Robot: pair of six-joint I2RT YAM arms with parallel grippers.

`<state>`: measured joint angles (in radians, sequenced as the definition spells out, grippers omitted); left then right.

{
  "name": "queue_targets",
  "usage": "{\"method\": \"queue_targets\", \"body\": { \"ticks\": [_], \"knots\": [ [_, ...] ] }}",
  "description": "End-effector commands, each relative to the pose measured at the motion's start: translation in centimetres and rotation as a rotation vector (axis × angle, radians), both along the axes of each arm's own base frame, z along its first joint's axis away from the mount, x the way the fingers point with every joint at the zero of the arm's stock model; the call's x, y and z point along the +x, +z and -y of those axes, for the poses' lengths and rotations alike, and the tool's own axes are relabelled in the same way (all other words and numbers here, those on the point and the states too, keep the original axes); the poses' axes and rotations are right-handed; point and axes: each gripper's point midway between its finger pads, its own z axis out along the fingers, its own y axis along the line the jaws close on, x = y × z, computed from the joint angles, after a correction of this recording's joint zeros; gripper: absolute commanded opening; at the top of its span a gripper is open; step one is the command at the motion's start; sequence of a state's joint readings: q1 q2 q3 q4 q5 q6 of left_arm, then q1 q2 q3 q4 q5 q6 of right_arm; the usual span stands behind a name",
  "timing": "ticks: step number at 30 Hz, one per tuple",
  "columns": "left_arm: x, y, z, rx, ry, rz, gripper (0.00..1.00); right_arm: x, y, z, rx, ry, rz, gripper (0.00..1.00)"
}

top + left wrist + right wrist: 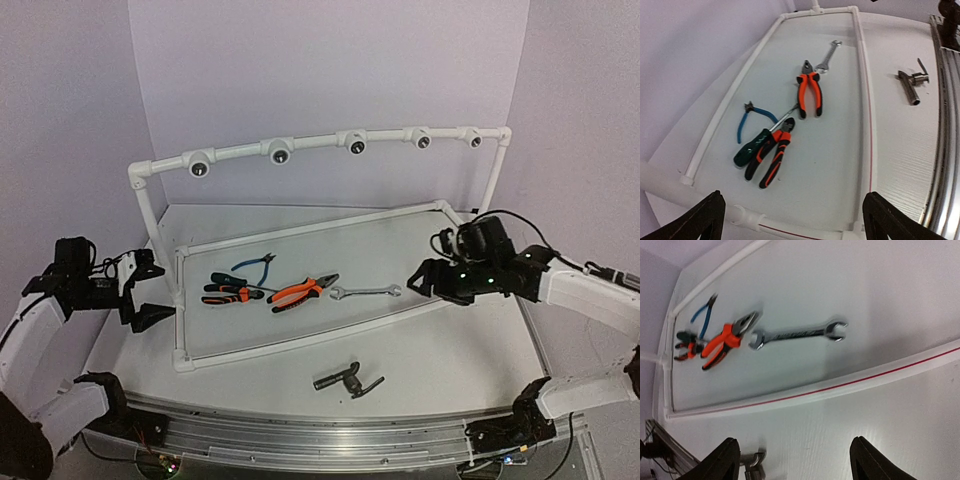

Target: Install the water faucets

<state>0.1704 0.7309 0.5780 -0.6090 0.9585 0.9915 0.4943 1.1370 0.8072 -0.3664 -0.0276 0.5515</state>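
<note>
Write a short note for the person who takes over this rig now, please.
Left tool: open, empty.
Right tool: open, empty, near the open-end wrench.
Faucet: lies on the table, outside the white pipe frame, on its near side, untouched.
Done: nothing visible.
Left: pick up the faucet and install it.

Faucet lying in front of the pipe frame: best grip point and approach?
Likely the plain barrel of the faucet, away from the lever end, from straight above with jaws across its width. It lies flat on the table, and the lever juts out sideways at the other end.
</note>
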Motion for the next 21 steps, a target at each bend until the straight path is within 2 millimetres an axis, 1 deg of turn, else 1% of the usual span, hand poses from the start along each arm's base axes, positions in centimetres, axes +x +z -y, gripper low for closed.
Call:
{"method": "queue_targets", "body": {
  "ticks": [1,2,3,5,7,9,11,13,16,19,21],
  "knots": [
    [-2.3,0.0,2.1,0.029,-0.175,-0.17,0.93,-5.3,-3.0,-5.0,-0.25,0.151,-0.173,0.77],
    [-2.4,-0.1,2.5,0.037,-0.19,-0.208,0.9,-6.2,-3.5,-6.5,-0.294,0.202,-0.182,0.77],
    [-2.6,-0.4,2.7,0.046,-0.204,-0.235,0.89,-7.1,-3.5,-7.9,-0.319,0.25,-0.19,0.78],
    [-2.7,-0.8,3.0,0.066,-0.217,-0.27,0.88,-8.9,-4.4,-10.5,-0.382,0.347,-0.218,0.78],
    [-2.6,-1.2,3.1,0.076,-0.212,-0.292,0.88,-10.4,-5.4,-12.1,-0.461,0.417,-0.241,0.78],
    [-2.9,-1.6,3.5,0.095,-0.228,-0.315,0.87,-12.0,-7.2,-13.5,-0.525,0.485,-0.271,0.78],
    [-3.1,-2.0,3.9,0.106,-0.24,-0.338,0.87,-12.6,-8.4,-14.6,-0.561,0.518,-0.291,0.74],
    [-3.3,-2.1,4.4,0.104,-0.246,-0.356,0.85,-12.8,-9.3,-15.5,-0.582,0.536,-0.311,0.67],
    [-3.4,-1.5,5.1,0.078,-0.262,-0.361,0.84,-13.0,-10.6,-16.4,-0.608,0.562,-0.336,0.57],
    [-3.2,-1.1,5.3,0.065,-0.258,-0.356,0.84,-13.4,-11.1,-16.4,-0.625,0.578,-0.35,0.56],
    [-3.0,-1.2,5.3,0.073,-0.256,-0.351,0.84,-13.6,-11.5,-16.3,-0.635,0.58,-0.358,0.54]
  ]
}}
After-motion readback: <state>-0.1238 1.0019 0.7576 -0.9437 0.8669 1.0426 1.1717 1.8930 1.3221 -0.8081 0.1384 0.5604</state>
